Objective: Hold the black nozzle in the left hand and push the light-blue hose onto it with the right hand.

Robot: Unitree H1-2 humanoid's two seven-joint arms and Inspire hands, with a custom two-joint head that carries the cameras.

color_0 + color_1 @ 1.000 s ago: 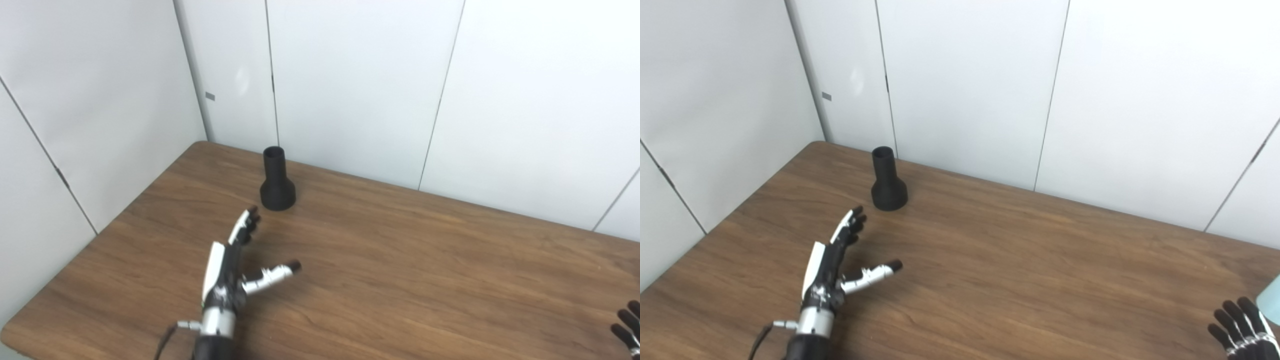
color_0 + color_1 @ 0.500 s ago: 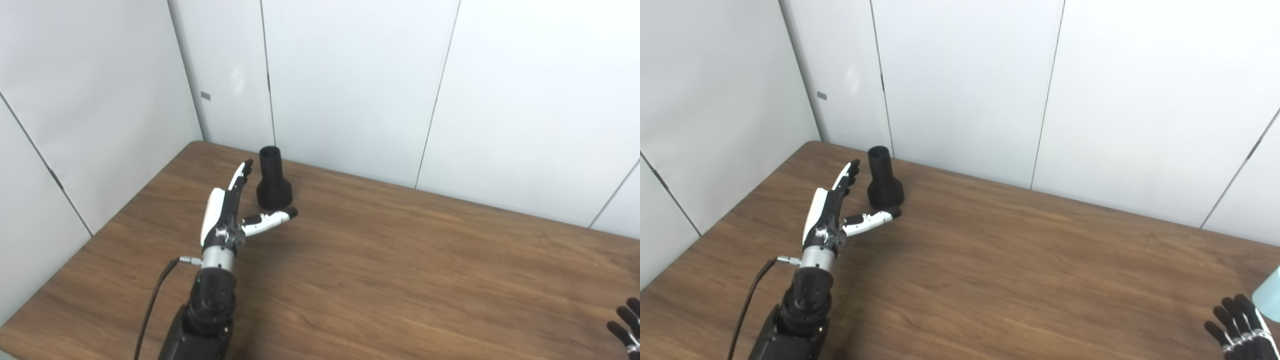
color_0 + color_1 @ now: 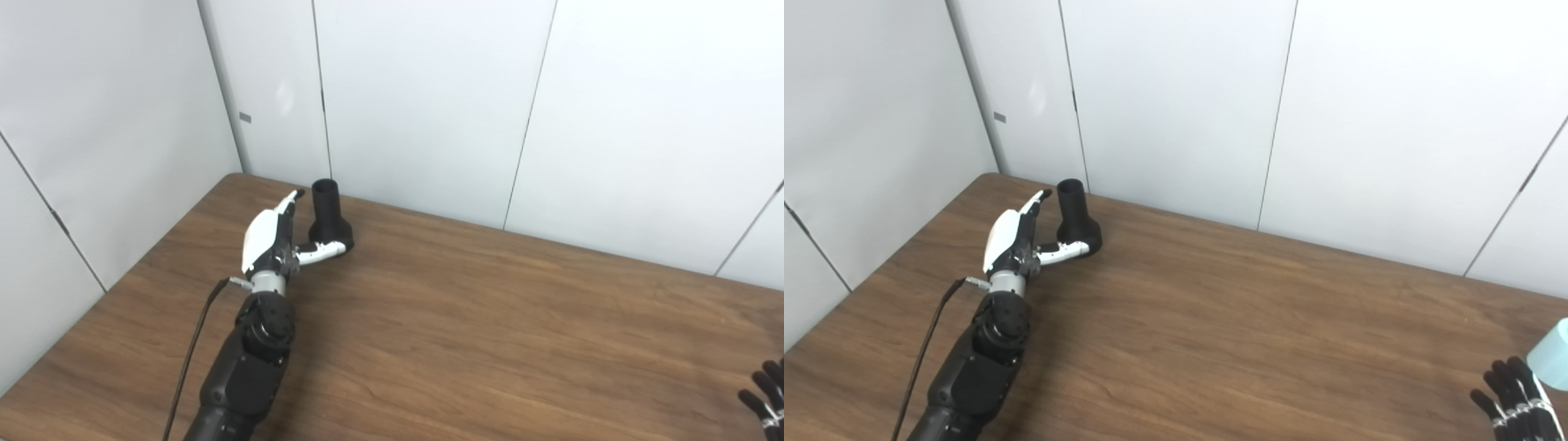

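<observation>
The black nozzle (image 3: pixel 329 211) stands upright on its wide base near the table's far left corner, narrow neck up. My left hand (image 3: pixel 274 236) is open right beside it: the fingers (image 3: pixel 285 204) reach up along the nozzle's left side and the thumb crosses in front of its base. I cannot tell whether they touch it. My right hand (image 3: pixel 1513 397) sits at the bottom right edge, fingers spread, holding nothing. The light-blue hose (image 3: pixel 1551 362) shows only as an end at the right edge, just beyond that hand.
The brown wooden table (image 3: pixel 465 324) meets white wall panels (image 3: pixel 429 104) close behind the nozzle and along the left. A black cable (image 3: pixel 195 346) trails from my left wrist toward the near edge.
My left arm has stretched forward from mid-table to the nozzle, and the open hand now brackets it. The view has drifted slightly. The right hand has barely moved.
</observation>
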